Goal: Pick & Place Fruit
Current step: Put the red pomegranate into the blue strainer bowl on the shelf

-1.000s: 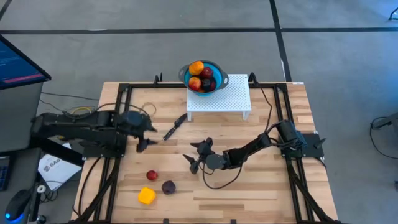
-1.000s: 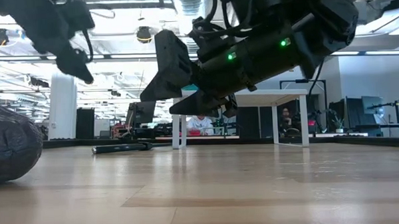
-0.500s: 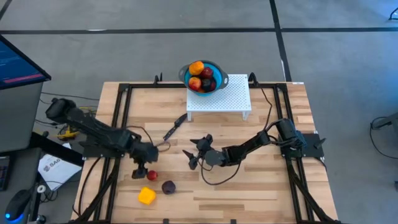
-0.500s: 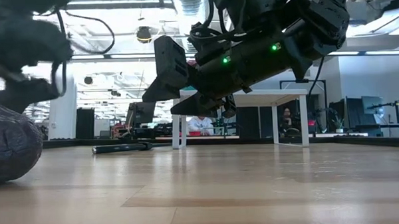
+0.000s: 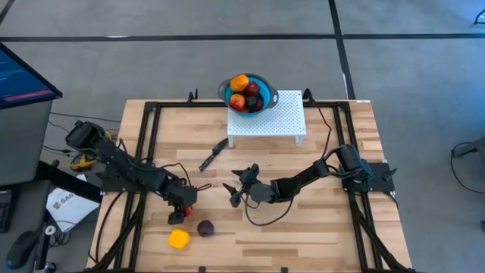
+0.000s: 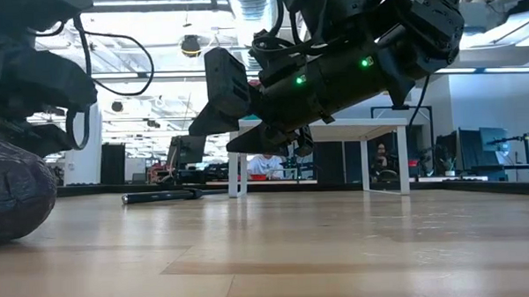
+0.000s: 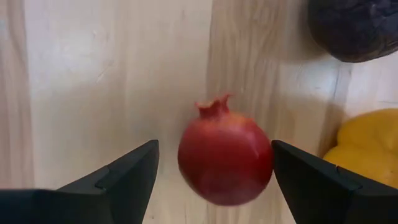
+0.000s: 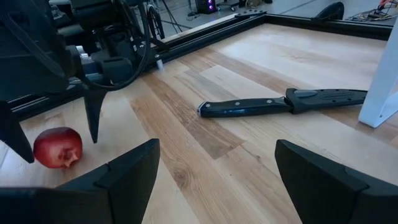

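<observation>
Wooden table (image 5: 318, 227). On it: red fruit (image 8: 58, 148), purple fruit (image 5: 204, 228), yellow fruit (image 5: 178, 240), knife (image 5: 213, 155). White stand (image 5: 267, 121) at far edge.

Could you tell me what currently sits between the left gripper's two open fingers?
The red pomegranate sits between the left gripper's open fingers, untouched; the left wrist view shows bare wood on either side.

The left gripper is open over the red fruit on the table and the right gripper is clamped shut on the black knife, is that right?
Not quite. The left gripper is open around the red fruit, but the right gripper is open too and holds nothing. The right wrist view shows the black knife lying on the table ahead of its spread fingers.
</observation>
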`<move>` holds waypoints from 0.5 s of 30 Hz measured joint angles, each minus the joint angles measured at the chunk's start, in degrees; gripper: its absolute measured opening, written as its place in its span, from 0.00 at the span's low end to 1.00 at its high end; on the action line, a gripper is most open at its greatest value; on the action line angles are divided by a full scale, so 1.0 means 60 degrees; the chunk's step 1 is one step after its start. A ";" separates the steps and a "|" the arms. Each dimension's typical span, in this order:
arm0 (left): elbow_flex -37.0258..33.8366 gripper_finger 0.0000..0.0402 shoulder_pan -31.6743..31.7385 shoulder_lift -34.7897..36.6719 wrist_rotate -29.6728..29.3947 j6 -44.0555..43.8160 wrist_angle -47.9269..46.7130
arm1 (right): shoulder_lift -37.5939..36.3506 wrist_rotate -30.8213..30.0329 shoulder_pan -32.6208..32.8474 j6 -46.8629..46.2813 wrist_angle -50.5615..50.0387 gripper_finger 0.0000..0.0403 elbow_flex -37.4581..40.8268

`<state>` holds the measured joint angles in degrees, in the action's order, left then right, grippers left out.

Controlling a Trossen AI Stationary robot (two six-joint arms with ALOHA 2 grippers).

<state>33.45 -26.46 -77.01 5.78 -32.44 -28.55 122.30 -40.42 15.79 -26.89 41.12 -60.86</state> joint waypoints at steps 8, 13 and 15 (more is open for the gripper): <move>0.0000 0.64 0.0000 -0.0066 -0.0420 0.0050 0.0097 | -0.0004 -0.0025 0.0174 0.0198 -0.0026 0.78 -0.0004; -0.0004 0.48 0.0177 0.0106 -0.0906 0.0115 0.0271 | -0.0276 -0.0022 0.0546 0.0546 -0.0671 0.78 -0.0004; 0.0038 0.45 0.0380 0.0379 -0.1335 0.0437 0.0532 | -0.0671 -0.0018 0.0743 0.0557 -0.1685 0.78 -0.0004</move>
<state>33.68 -24.18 -74.74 -2.23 -29.82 -25.36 118.27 -40.53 20.25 -23.55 31.01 -60.88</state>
